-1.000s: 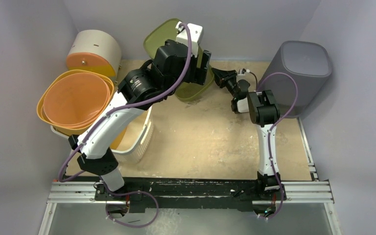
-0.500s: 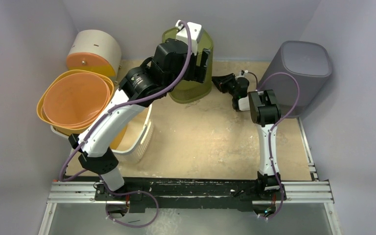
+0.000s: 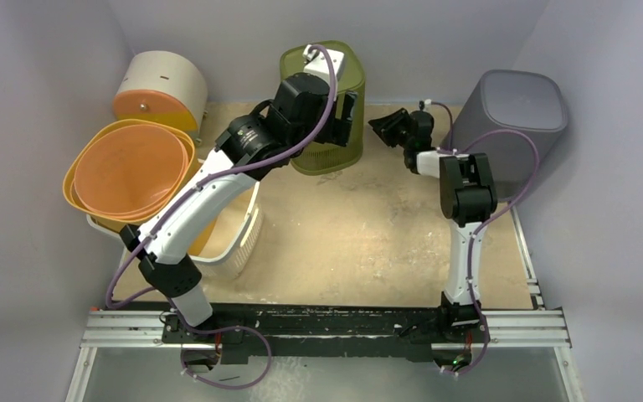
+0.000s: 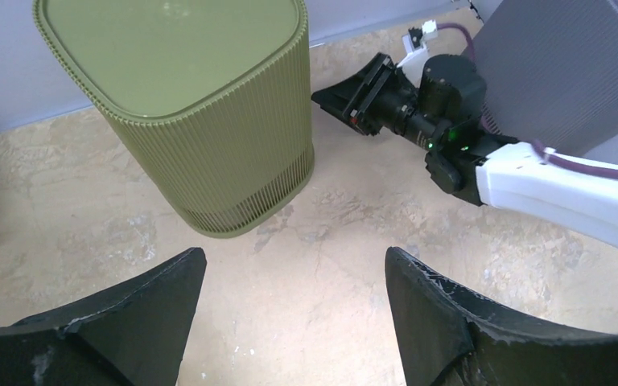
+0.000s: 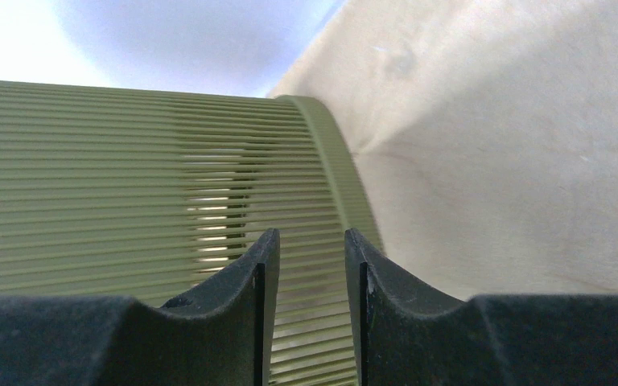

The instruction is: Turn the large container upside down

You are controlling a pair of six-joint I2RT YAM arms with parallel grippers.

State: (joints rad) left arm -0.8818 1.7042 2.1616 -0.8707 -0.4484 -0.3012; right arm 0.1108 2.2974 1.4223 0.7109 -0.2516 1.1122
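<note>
So, going from the left: a beige tub (image 3: pixel 161 79) with an orange end lies on its side in the back corner. In front of it is a stack of orange and yellow bowls (image 3: pixel 130 172), sitting on a white basket (image 3: pixel 234 243).

The left arm reaches over all of that toward the back middle. The left gripper (image 4: pixel 294 269) is spread wide with nothing in it, hanging over bare table (image 3: pixel 360 234) just in front of the green bin (image 4: pixel 209 137).

The green bin stands at the back centre of the table, near the wall. Its closed flat base faces up and its mouth is down on the table, so it's upside down. It looks upright, not tilted.

Just right of it is the right gripper (image 5: pixel 310 253), pointing at the bin's ribbed side. Its fingers (image 5: pixel 253 273) have a narrow gap between them and nothing is pinched there; you only see the ribs beyond. From above there's a little space between the gripper and the bin, so it's let go.

Far right, a grey bin (image 3: pixel 519 109) sits in the back corner, also base up.
</note>
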